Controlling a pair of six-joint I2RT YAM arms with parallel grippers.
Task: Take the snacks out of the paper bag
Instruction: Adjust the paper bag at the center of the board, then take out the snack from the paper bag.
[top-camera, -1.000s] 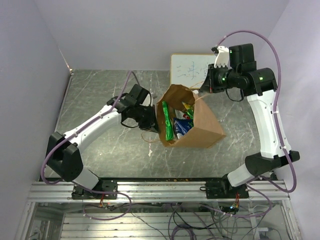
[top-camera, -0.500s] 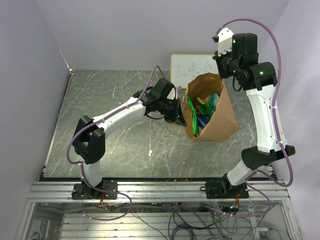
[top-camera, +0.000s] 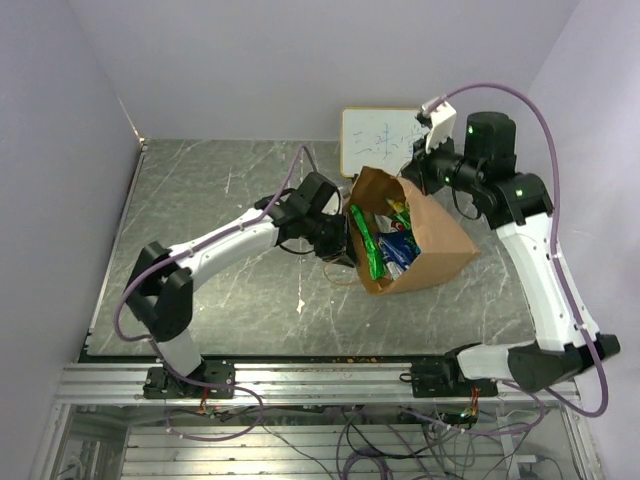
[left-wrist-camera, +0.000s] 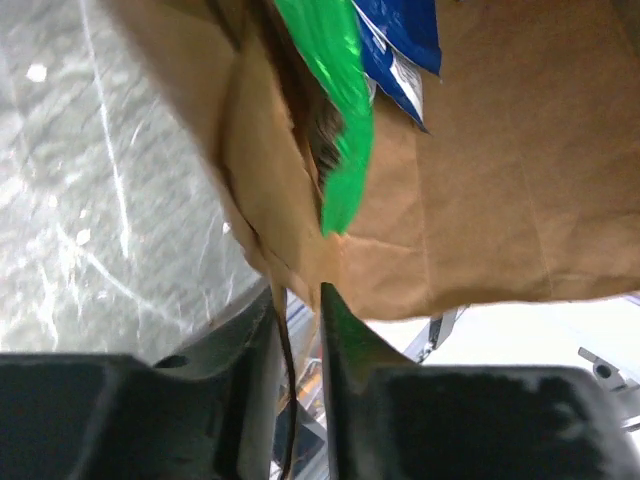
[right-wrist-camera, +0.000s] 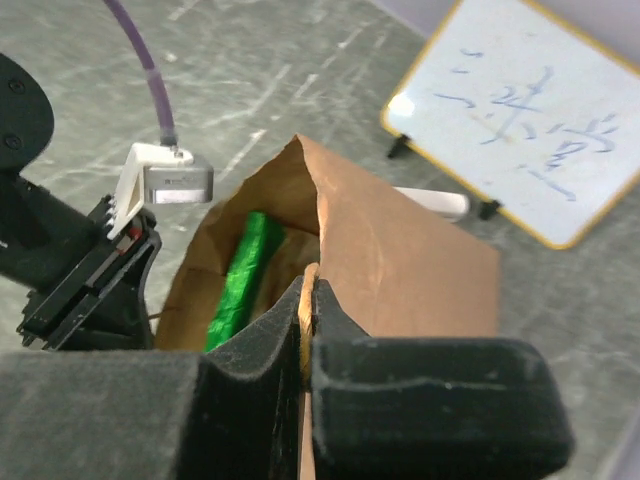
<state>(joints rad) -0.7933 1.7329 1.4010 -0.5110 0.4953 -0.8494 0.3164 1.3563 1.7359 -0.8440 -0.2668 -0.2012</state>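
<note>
The brown paper bag (top-camera: 435, 245) lies tipped in mid-table, its mouth facing left. A green snack packet (top-camera: 368, 245) and blue packets (top-camera: 398, 245) show in the mouth. My left gripper (top-camera: 343, 245) is at the mouth's left rim. In the left wrist view its jaws (left-wrist-camera: 297, 295) are nearly closed on the bag's folded rim (left-wrist-camera: 290, 250), with a thin handle hanging between them; the green packet (left-wrist-camera: 340, 100) and a blue packet (left-wrist-camera: 405, 40) lie just beyond. My right gripper (top-camera: 408, 183) is shut on the bag's upper rim and handle (right-wrist-camera: 308, 290). The green packet (right-wrist-camera: 240, 275) shows inside.
A small framed whiteboard (top-camera: 375, 140) stands right behind the bag, and a white marker (right-wrist-camera: 430, 203) lies at its foot. The purple back wall is close behind. Bare grey tabletop (top-camera: 200, 200) spreads to the left and front.
Both grippers moved with the bag: first right and up toward the whiteboard, then back down and slightly left. The bag now lies lower, and more tipped than half a second ago.
</note>
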